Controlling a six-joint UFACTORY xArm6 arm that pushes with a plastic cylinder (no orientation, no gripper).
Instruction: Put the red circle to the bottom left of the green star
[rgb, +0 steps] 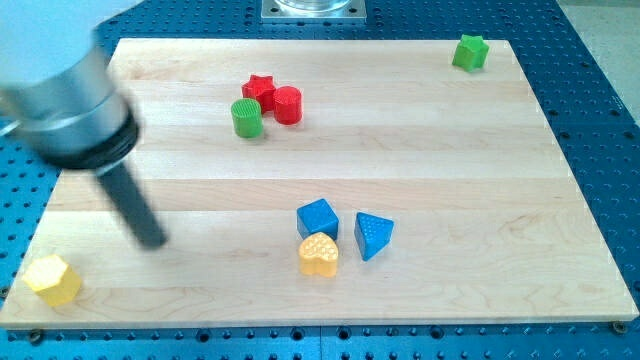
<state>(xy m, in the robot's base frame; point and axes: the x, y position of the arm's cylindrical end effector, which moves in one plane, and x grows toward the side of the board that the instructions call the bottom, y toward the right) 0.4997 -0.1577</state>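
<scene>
The red circle (288, 104) sits at the view's upper middle, touching a red star (259, 90) on its left. A green circle (247, 118) stands just below and left of them. The green star (469, 51) is far off at the board's top right corner. My tip (154, 240) is at the view's left, well below and left of the red circle, touching no block.
A blue cube (318, 218), a blue triangle (372, 235) and a yellow heart (319, 254) cluster at the lower middle. A yellow hexagon (52, 279) sits at the bottom left corner. The wooden board (450, 180) lies on a blue perforated table.
</scene>
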